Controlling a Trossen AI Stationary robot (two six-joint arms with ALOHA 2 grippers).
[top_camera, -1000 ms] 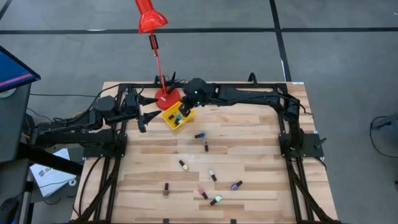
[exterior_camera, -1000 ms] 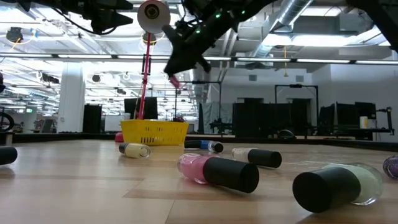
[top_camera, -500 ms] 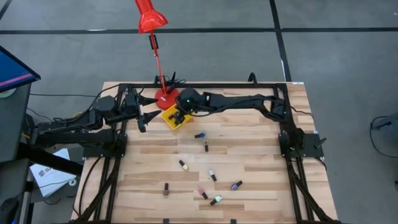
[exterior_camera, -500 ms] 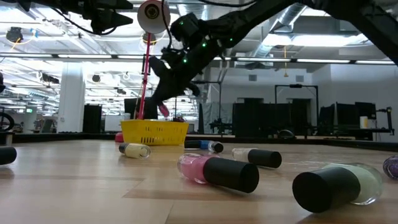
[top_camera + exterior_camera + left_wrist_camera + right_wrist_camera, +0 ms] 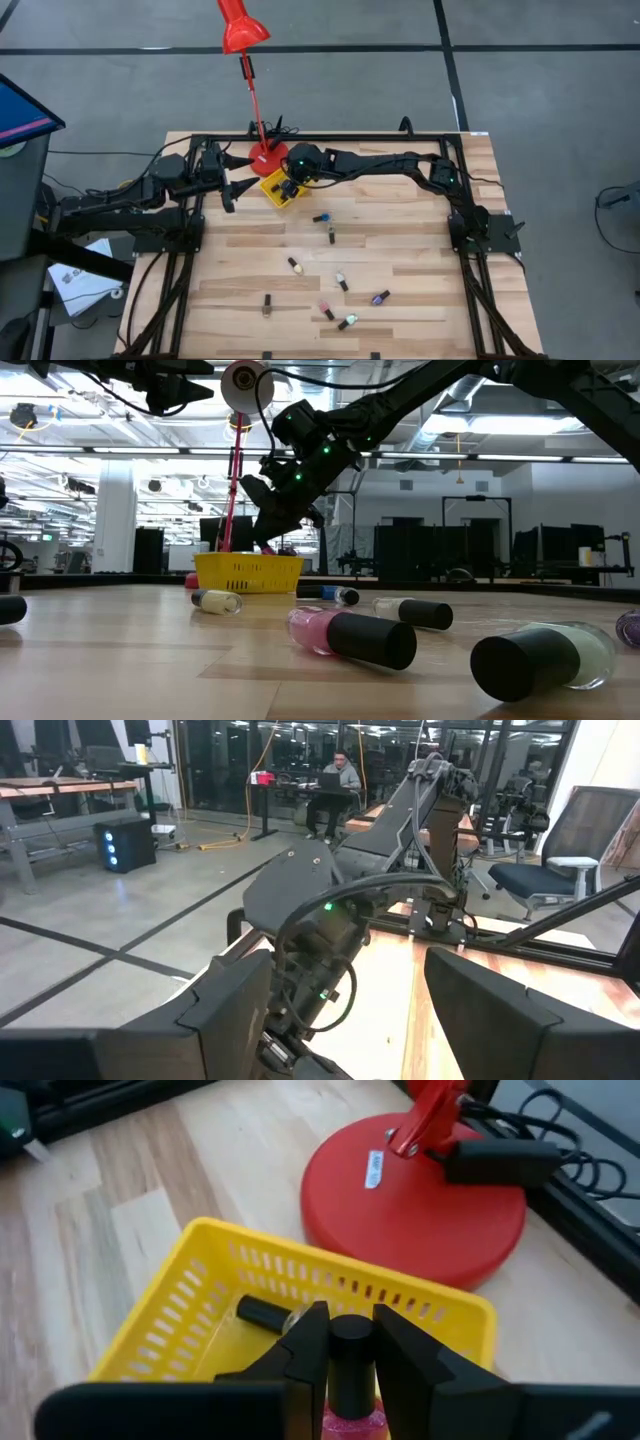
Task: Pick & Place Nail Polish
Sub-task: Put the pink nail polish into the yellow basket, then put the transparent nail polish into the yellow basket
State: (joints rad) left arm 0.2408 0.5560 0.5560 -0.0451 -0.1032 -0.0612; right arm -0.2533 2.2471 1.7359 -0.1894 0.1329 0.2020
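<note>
Right claw [image 5: 338, 1355] clamping pink nail polish bottle [image 5: 349, 1380] above yellow basket [image 5: 180, 1315] rim, left claw [image 5: 238, 188] wide beside basket

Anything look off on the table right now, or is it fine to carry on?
Nothing stands out. The right gripper holds a pink bottle over the yellow basket, which sits squarely beside the red lamp base. The loose bottles lying on the table are unspilled. The left gripper waits nearby.

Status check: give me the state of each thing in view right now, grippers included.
Right gripper: shut on a pink nail polish bottle, over the yellow basket.
Yellow basket: holds at least one bottle, lying down.
Left gripper: open, beside the basket.
Bottles on the table: lying loose.
</note>
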